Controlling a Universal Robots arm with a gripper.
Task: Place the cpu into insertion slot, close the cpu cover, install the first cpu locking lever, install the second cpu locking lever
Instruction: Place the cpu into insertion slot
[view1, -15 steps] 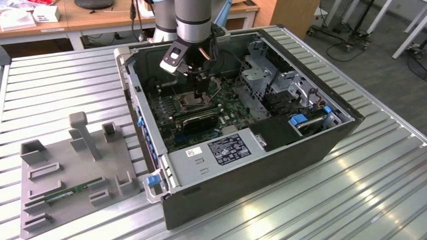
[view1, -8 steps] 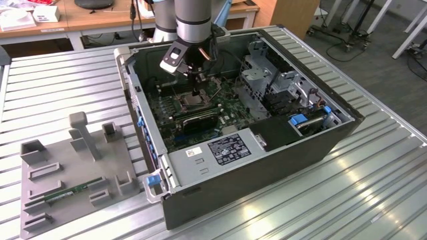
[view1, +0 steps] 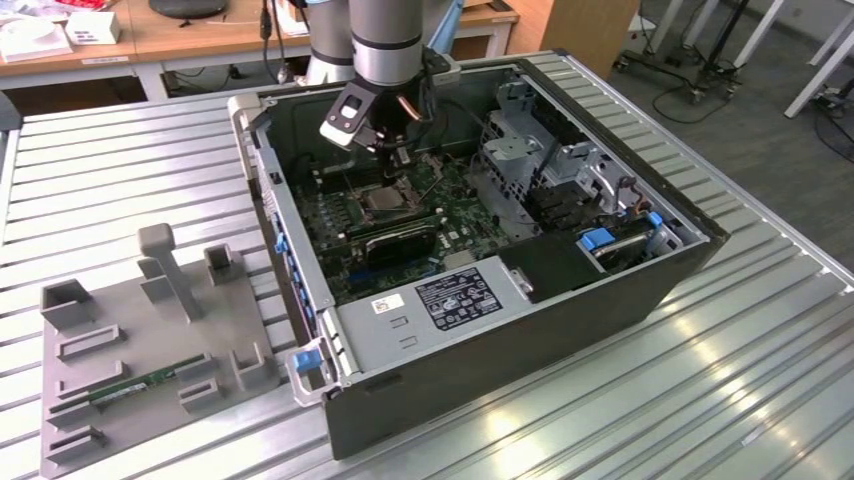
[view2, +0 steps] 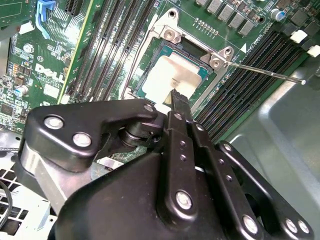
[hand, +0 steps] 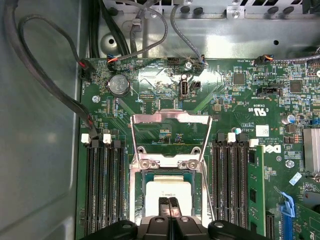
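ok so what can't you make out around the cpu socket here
Near edge of the chip: first wrist view, covered by the gripper and cut off by the picture's edge.
Whether the gripper touches the chip: second wrist view, its tip overlaps the chip, contact unclear.
Nearer side of the socket: second wrist view, hidden behind the gripper's black body.
Socket in the exterior view: too small to tell its parts apart.

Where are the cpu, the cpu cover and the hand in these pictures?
cpu (hand: 167, 186): first wrist view, on its pale metal face.
cpu cover (hand: 170, 117): first wrist view, on the bar opposite its hinge.
hand (hand: 168, 200): first wrist view, midway between its fingertips.
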